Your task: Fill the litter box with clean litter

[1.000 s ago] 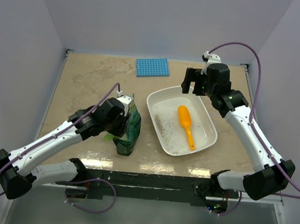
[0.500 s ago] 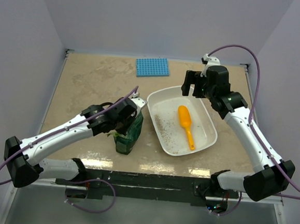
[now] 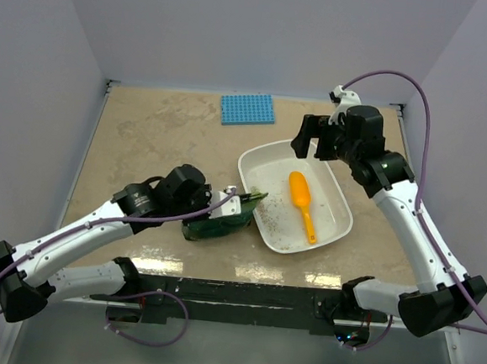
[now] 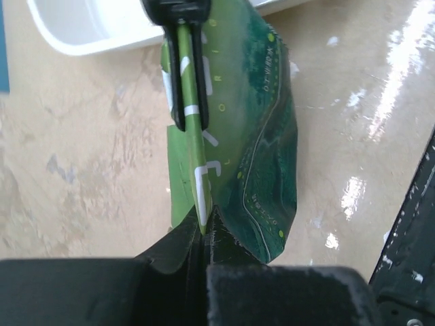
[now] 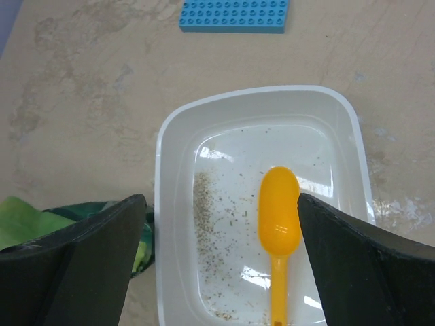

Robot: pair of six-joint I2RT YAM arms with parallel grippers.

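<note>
Green bag (image 4: 258, 136) is pinched tight in the left end effector (image 4: 187, 68), tipped toward the box (image 3: 254, 157) at its 3 o'clock. Over the box's 12 o'clock end the right end effector (image 3: 314, 141) gapes empty. Only sparse litter (image 5: 204, 204) lies inside by the scoop (image 5: 279, 217); most filling remains.

Bright, even light; glare patches.
</note>
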